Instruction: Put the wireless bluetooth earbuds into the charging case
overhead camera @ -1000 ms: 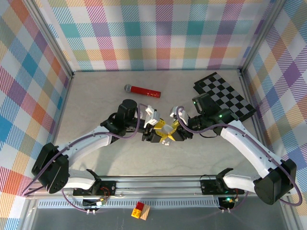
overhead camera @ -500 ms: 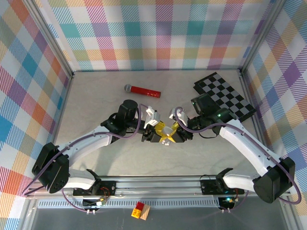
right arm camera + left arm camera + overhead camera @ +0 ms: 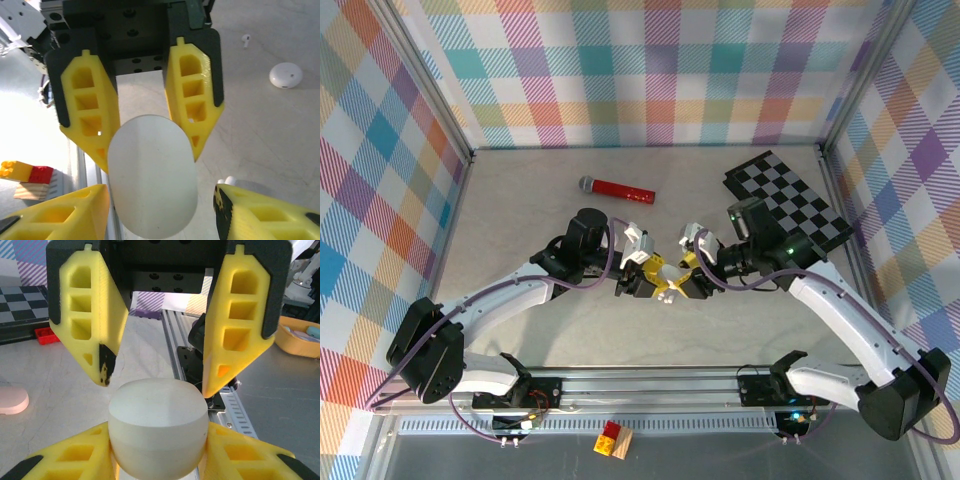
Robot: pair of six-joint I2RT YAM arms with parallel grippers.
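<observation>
Top external: left fingers (image 3: pixel 650 273) and right fingers (image 3: pixel 683 278) are sitting tip to tip at mid-counter (image 3: pixel 520 200). Left wrist: left fingers are clamping a cream oval plastic charging case (image 3: pixel 157 430), lid closed. Right wrist: right fingers are standing open, wide of that case on both sides and not touching it. One tiny white plastic earbud (image 3: pixel 245 40) is lying loose on the counter, near a white round pebble-shaped case (image 3: pixel 286 75) and well apart from the clamped one. A red cylinder with a grey mesh tip (image 3: pixel 617 187) and a black-and-white checkered board (image 3: pixel 790 205) are lying farther back.
</observation>
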